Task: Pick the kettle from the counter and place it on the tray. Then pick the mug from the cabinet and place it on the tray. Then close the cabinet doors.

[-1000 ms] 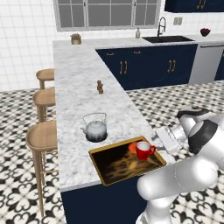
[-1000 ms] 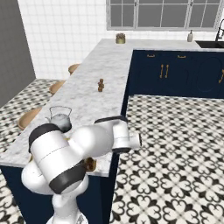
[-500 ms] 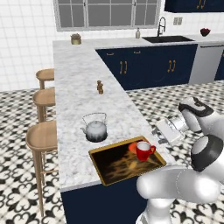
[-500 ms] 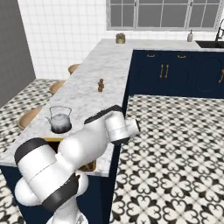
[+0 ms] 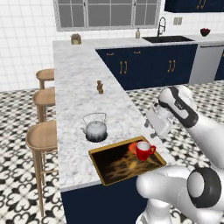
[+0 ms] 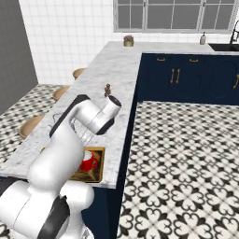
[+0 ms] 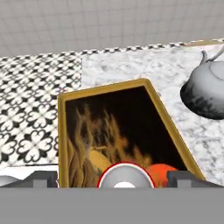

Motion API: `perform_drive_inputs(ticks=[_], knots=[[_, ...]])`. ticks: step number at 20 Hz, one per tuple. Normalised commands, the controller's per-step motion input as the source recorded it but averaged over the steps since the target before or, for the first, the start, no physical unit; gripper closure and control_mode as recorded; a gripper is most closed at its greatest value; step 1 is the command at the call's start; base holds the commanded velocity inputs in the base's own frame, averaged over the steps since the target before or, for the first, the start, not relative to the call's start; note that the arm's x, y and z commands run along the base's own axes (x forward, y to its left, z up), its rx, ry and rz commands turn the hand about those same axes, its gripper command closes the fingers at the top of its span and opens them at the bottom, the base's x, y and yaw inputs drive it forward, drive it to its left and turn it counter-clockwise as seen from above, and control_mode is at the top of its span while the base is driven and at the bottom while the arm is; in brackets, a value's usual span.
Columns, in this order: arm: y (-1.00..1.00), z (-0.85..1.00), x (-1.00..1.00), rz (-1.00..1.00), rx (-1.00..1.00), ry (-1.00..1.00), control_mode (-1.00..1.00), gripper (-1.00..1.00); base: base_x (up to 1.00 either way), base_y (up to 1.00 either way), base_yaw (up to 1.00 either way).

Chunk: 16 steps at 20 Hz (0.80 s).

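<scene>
The red mug [image 5: 143, 150] stands upright on the tray [image 5: 109, 167] near its 3 o'clock end in the left base view, while the kettle [image 5: 96, 129] sits on the bench [image 5: 83, 92] just beyond the tray's rim at about 11 o'clock, not on it. The gripper [image 5: 155, 125] hangs just above the mug, which shows between the finger tips [image 7: 43, 180] in the hand view; the jaws look spread with nothing pinched. The kettle is probably rigid, smooth, slippery metal, fairly light if empty, so I would take it by the top of its thin arched wire handle, where it may swing under the grip.
</scene>
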Motion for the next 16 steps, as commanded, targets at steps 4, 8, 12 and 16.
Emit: perform_drive_inputs(ticks=[4,8,12,16], knots=[[0.51,0.55,-0.08,0.0,-0.22,-0.27,-1.0,-1.0,0.0,0.0,0.0],[0.51,0.42,-0.07,0.0,-0.14,-0.36,-1.0,-1.0,0.0,0.0,0.0],[0.58,0.43,0.01,0.0,-0.24,-0.14,-1.0,-1.0,0.0,0.0,0.0],[0.65,0.35,0.11,0.0,-0.3,-0.06,-1.0,-1.0,0.0,0.0,0.0]])
